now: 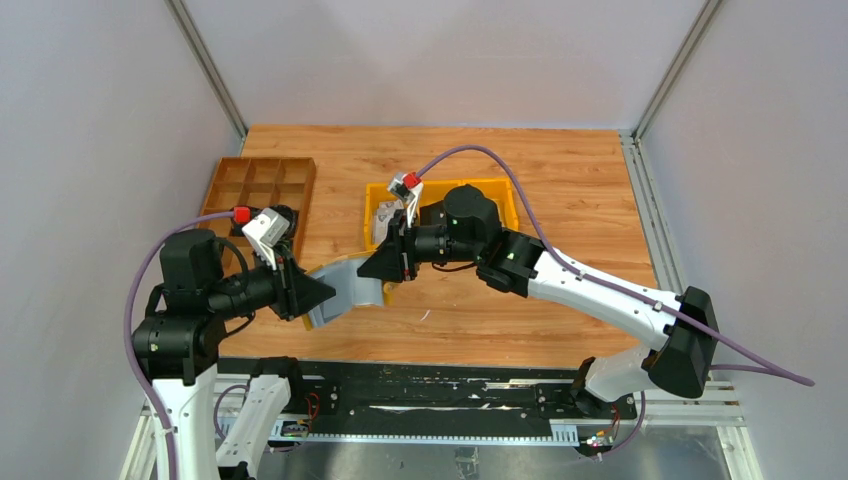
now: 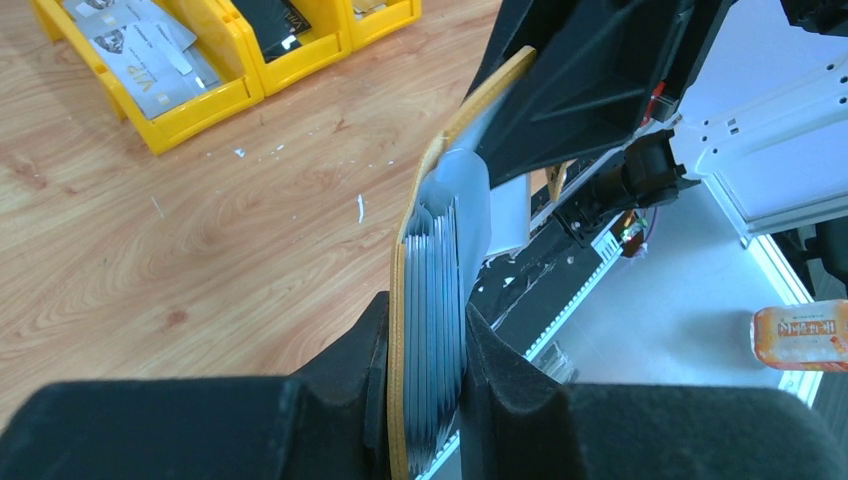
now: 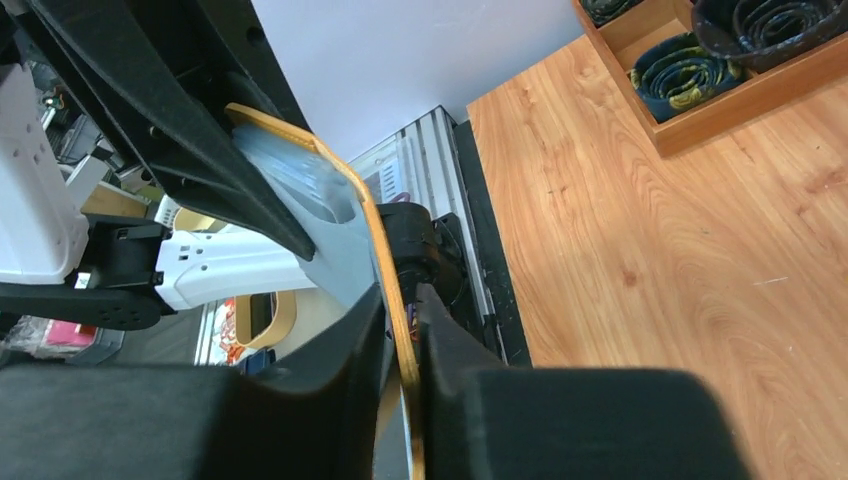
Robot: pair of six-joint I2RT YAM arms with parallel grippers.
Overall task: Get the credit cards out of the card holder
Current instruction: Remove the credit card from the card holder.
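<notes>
Card holder (image 1: 348, 285) hangs spread open above the worktop (image 1: 560, 180) in the overhead view. One end is nipped by the left pincer (image 1: 318, 293) and the other by the right pincer (image 1: 372, 265). Yellow bins (image 1: 497, 185) sit just behind the right arm, and a wooden divided tray (image 1: 262, 160) lies at the left rear.

From the left wrist, the left pincer presses on the half where a stack of clear plastic sleeves stands edge-on. Several silver cards, a black card and a gold card lie in the bins, so I judge the job partly done.

From the right wrist, the right pincer pinches only the mustard flap. Both pincers are occupied and sit nearly nose to nose, so one would have to let go to draw a card. Bare worktop lies open to the right, and the near edge is not far below the holder.
</notes>
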